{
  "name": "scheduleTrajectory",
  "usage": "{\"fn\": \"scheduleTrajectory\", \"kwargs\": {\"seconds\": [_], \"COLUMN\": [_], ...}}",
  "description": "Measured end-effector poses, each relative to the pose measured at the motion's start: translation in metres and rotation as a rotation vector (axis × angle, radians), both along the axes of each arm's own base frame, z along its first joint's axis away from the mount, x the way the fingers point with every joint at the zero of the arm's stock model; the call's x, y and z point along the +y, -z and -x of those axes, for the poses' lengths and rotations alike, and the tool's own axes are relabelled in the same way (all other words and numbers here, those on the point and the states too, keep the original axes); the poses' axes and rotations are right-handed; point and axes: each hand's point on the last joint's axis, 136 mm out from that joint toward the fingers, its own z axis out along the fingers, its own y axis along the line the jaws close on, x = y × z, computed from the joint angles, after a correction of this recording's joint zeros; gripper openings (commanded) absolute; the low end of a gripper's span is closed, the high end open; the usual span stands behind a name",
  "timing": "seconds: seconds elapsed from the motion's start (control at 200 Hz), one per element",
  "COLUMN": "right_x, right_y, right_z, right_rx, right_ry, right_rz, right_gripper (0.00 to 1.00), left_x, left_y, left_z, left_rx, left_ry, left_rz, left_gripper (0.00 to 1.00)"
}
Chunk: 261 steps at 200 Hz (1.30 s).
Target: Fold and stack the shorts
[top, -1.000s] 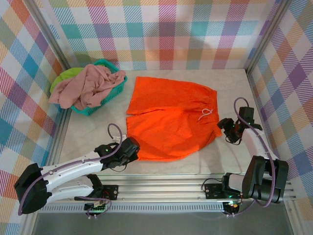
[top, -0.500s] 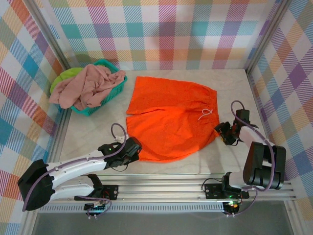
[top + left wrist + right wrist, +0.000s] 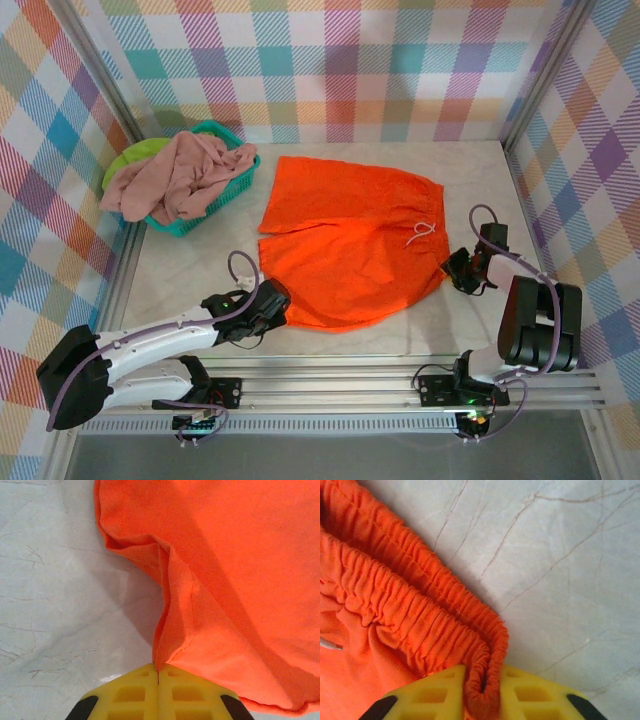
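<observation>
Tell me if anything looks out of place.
The pink shorts spill over the rim of the teal basket, far left, atop the lime green shorts. The orange shorts bunch where the left tool pinches them.

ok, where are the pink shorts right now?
Top view, far left: the pink shorts drape over the teal basket, on the lime green shorts, left of the orange shorts.

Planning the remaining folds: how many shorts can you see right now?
3. The orange shorts lie spread on the table; the pink shorts drape over the teal basket; the green shorts sit under them at the basket's left rim. More could be hidden beneath.
</observation>
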Motion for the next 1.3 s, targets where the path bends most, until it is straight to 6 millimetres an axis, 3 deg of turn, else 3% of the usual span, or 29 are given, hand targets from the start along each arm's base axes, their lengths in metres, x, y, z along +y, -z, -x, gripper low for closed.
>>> {"fn": "scheduleTrajectory", "kwargs": {"seconds": [0.14, 0.22, 0.31, 0.43, 0.54, 0.68, 0.93, 1.055, 1.16, 1.305], "right_x": [0.001, 0.001, 0.002, 0.003, 0.009, 0.018, 0.034, 0.039, 0.037, 0.028], "right_y": [-0.001, -0.007, -0.023, -0.063, -0.096, -0.129, -0.185, -0.204, -0.209, -0.205], "right_z": [0.0, 0.003, 0.004, 0.0, 0.0, 0.012, 0.036, 0.039, 0.035, 0.023], "right_rx": [-0.001, -0.008, -0.039, -0.135, -0.215, -0.276, -0.377, -0.408, -0.408, -0.373], "right_ry": [-0.003, -0.006, -0.008, -0.017, -0.041, -0.065, -0.11, -0.129, -0.123, -0.098], "right_rz": [-0.002, 0.0, 0.004, 0.02, 0.034, 0.038, 0.034, 0.024, 0.035, 0.068], "right_gripper": [0.02, 0.0, 0.0, 0.0, 0.0, 0.0, 0.0, 0.0, 0.0, 0.0], "left_x": [0.007, 0.015, 0.024, 0.037, 0.05, 0.063, 0.085, 0.087, 0.081, 0.066], "left_y": [-0.005, -0.018, -0.047, -0.09, -0.117, -0.151, -0.242, -0.275, -0.285, -0.272], "left_z": [-0.005, -0.01, -0.021, -0.032, -0.033, -0.032, -0.032, -0.04, -0.057, -0.101], "left_rx": [-0.018, -0.049, -0.111, -0.206, -0.256, -0.304, -0.466, -0.529, -0.541, -0.491], "left_ry": [-0.019, -0.039, -0.069, -0.106, -0.122, -0.119, -0.124, -0.12, -0.11, -0.104], "left_rz": [-0.005, -0.001, 0.031, 0.08, 0.077, 0.041, 0.012, -0.018, -0.073, -0.147], "left_gripper": [0.0, 0.0, 0.0, 0.0, 0.0, 0.0, 0.0, 0.0, 0.0, 0.0]}}
